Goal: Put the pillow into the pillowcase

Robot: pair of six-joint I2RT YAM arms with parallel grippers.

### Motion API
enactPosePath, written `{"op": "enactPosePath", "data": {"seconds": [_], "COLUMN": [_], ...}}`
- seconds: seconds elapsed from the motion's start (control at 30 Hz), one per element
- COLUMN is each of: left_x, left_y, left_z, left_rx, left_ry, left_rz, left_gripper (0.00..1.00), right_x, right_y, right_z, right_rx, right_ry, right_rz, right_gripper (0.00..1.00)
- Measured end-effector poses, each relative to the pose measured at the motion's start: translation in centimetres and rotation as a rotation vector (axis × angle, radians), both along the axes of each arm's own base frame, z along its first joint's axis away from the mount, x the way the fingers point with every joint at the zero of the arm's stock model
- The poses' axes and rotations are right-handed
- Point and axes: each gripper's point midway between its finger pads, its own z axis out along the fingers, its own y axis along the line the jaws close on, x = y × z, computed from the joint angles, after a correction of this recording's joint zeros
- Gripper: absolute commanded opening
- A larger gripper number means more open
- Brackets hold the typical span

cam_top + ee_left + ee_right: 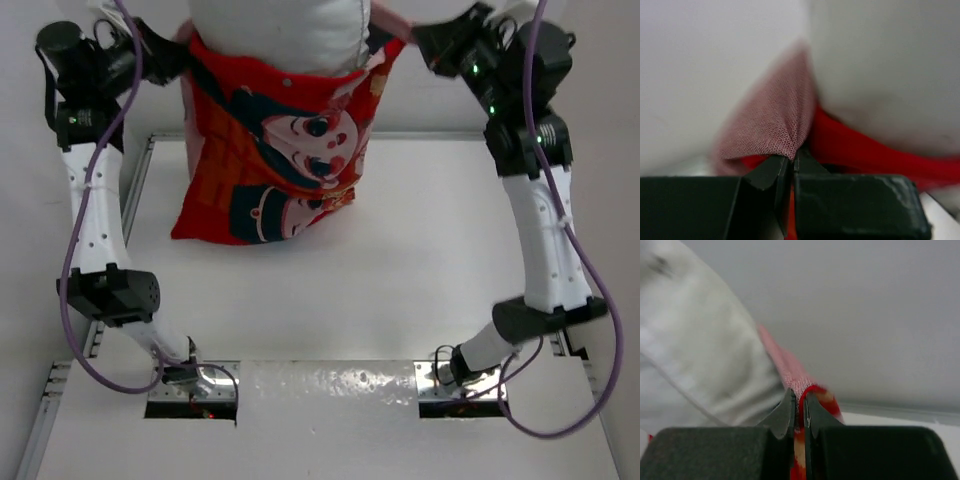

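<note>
I am watching one white table (400, 300). Near its far edge, one white pillow (280, 35) is sitting partly inside one red pillowcase (270, 170). Two grippers are holding its mouth: the left gripper (792, 162) is pinching the left rim, and the right gripper (799, 400) is pinching the right rim.

The left arm's black jaws stand pressed together at the bottom of the frame, pinching an edge of the bright red cloth pillowcase (850, 147). Just above the jaw tips the cloth folds over and rises in a peak that shows its faded pink woven inside. The red outer face runs off as a band to the right, behind the right-hand jaw. The large plump plain white pillow (890, 65) fills the upper right, touching the pink fold and the red band. Left of the fold lies a blurred pale grey background (700, 70).
</note>
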Motion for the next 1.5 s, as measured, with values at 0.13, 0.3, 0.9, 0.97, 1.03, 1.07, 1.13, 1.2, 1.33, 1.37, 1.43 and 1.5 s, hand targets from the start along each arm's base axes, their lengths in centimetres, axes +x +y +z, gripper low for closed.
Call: {"op": "enactPosePath", "data": {"seconds": [0.13, 0.3, 0.9, 0.97, 1.03, 1.07, 1.13, 1.2, 1.33, 1.37, 1.43, 1.5], "left_x": [-0.6, -2.0, -2.4, 0.0, 2.8, 2.6, 0.4, -0.3, -2.1, -3.2, -5.7, -6.5], "left_y": [-2.2, -1.8, -3.6, -3.0, -1.7, -1.1, -0.5, 0.1, -0.6, -0.7, -0.6, 0.8], "left_z": [-0.3, -3.0, -11.1, -7.6, -5.8, -7.5, -11.0, -7.2, 1.1, 1.9, 1.2, 5.5], "left_rx": [-0.042, -0.031, 0.105, 0.065, 0.071, 0.074, 0.047, 0.016, 0.070, 0.077, 0.013, 0.016], "left_ry": [0.057, 0.073, 0.248, 0.222, 0.126, 0.151, 0.261, 0.199, -0.024, -0.075, -0.040, -0.124], "left_rz": [-0.088, -0.055, -0.054, -0.079, -0.070, -0.031, -0.006, -0.019, -0.068, -0.062, -0.083, -0.085], "left_gripper": [0.00, 0.00, 0.00, 0.00, 0.00, 0.00, 0.00, 0.00, 0.00, 0.00, 0.00, 0.00], "right_x": [-2.6, -4.6, -1.9, -1.4, -0.6, -0.6, -1.7, -3.7, -3.8, -4.2, -5.6, -6.0], "right_y": [-2.1, -2.8, -3.1, -3.3, -2.8, -2.8, -3.3, -4.1, -4.3, -4.7, -6.1, -6.7], "right_z": [-2.9, 1.5, -6.7, -6.3, -2.4, -2.0, -3.3, -6.5, -0.3, -0.7, -3.2, -1.1], "right_rx": [-0.014, -0.007, -0.084, -0.084, -0.074, -0.079, -0.072, -0.057, -0.044, -0.040, -0.030, -0.021], "right_ry": [0.066, -0.075, 0.133, 0.178, 0.099, 0.087, 0.068, 0.128, 0.025, 0.010, 0.032, 0.031], "right_rz": [-0.054, -0.072, -0.087, -0.088, -0.075, -0.075, -0.077, -0.072, -0.064, -0.077, -0.105, -0.115], "right_gripper": [0.00, 0.00, 0.00, 0.00, 0.00, 0.00, 0.00, 0.00, 0.00, 0.00, 0.00, 0.00]}}
